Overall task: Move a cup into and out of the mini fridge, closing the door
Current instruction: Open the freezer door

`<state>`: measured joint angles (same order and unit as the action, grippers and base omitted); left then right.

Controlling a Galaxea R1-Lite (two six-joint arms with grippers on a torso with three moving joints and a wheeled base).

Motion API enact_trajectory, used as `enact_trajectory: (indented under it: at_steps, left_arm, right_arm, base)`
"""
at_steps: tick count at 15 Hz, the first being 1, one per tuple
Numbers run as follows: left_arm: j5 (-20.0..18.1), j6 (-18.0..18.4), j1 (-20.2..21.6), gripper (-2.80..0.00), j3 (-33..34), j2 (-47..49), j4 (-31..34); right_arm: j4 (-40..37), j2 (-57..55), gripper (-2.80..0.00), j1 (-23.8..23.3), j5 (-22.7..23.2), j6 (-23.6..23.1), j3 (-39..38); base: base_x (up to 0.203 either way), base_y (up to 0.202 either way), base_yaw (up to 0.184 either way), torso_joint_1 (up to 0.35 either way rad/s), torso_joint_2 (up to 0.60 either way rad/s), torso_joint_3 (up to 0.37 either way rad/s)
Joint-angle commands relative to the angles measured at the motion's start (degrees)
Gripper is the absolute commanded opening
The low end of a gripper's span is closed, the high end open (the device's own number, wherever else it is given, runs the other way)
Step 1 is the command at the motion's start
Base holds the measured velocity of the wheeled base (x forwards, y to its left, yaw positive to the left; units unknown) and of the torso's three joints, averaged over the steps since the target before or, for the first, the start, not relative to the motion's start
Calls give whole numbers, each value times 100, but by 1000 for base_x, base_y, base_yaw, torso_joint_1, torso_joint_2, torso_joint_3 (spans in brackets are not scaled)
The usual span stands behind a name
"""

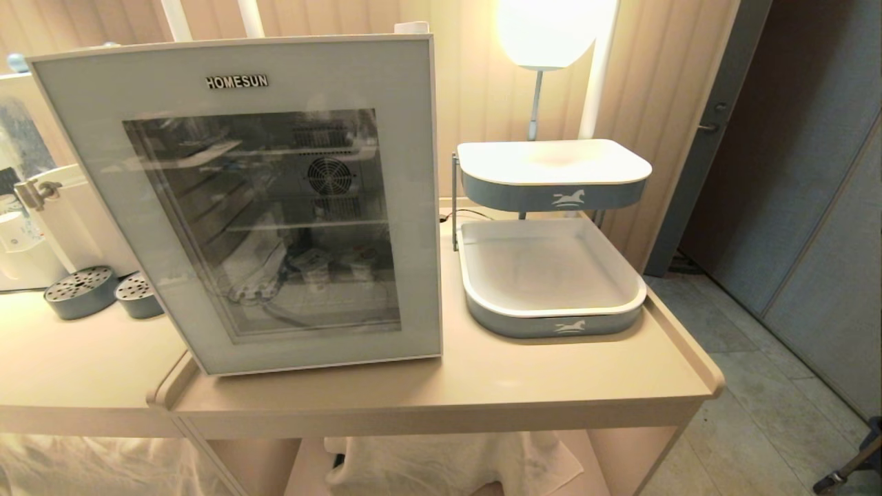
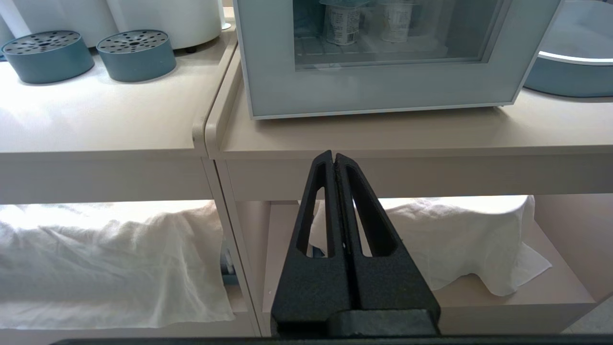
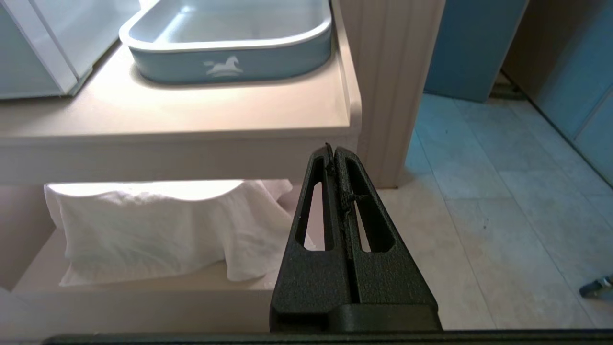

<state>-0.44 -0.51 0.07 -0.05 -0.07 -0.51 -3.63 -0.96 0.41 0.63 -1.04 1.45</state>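
The mini fridge (image 3: 81,33) stands on the beige counter (image 1: 482,386), and its door (image 1: 241,207) with the dark glass window is shut. Through the glass I see two small white cups (image 2: 341,21) (image 2: 396,19) on the bottom wire shelf; they also show in the head view (image 1: 313,265). My left gripper (image 2: 333,155) is shut and empty, held low in front of the counter's edge below the fridge. My right gripper (image 3: 332,151) is also shut and empty, low by the counter's right corner. Neither arm appears in the head view.
A two-tier blue-and-white tray stand (image 1: 551,324) sits right of the fridge, both trays empty. Two round blue perforated drip trays (image 1: 81,293) and white dispensers (image 1: 41,227) stand on the left counter. White cloth (image 2: 455,239) lies on the lower shelf. Tiled floor (image 1: 758,413) lies to the right.
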Motion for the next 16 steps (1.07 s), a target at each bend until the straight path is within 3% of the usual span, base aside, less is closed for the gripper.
enact_trajectory:
  at_steps: [1,6,16]
  left_arm:
    - [0,-2,1,-280,-4,7,4]
    - [0,-2,1,-280,-4,7,-2]
    - [0,-2,1,-280,-4,7,7]
  right_arm:
    - [-1,92,-280,2,-2,12,-13]
    - [23,96,-280,2,-2,16,-22]
    - [108,96,-280,2,-11,16,-40]
  base:
    - [0,0,0,0,0,0]
    - [1,34,2,1,1,0]
    - [0,191,1,3,2,3]
